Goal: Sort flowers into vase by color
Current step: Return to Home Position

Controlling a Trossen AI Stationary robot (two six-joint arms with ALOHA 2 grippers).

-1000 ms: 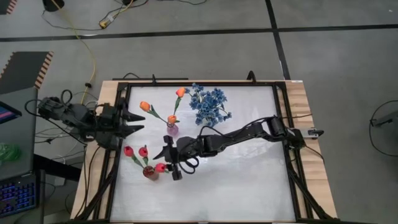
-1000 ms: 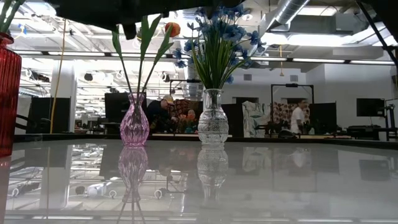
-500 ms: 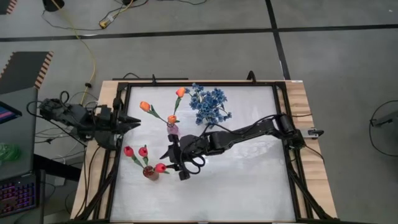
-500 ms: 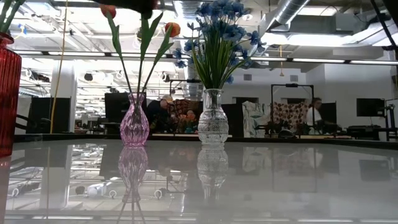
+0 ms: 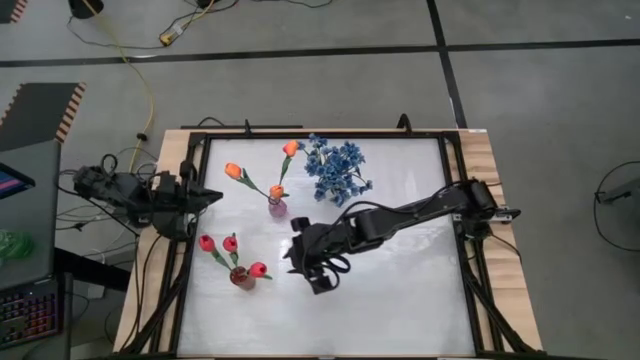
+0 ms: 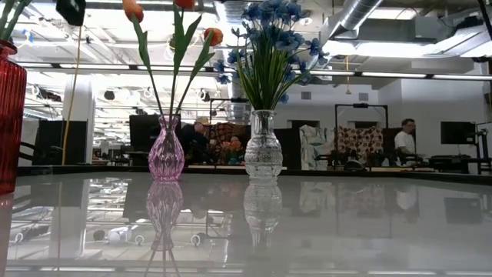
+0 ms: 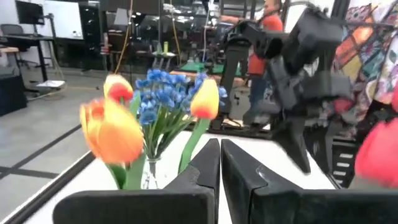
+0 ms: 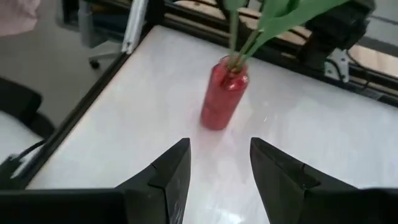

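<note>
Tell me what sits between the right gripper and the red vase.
Nothing. In the right wrist view, only bare white table shows between the open right gripper and the red vase.

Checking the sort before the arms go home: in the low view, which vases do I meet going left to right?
Red vase at the left edge → purple vase holding orange tulips → clear vase holding blue blossoms.
</note>
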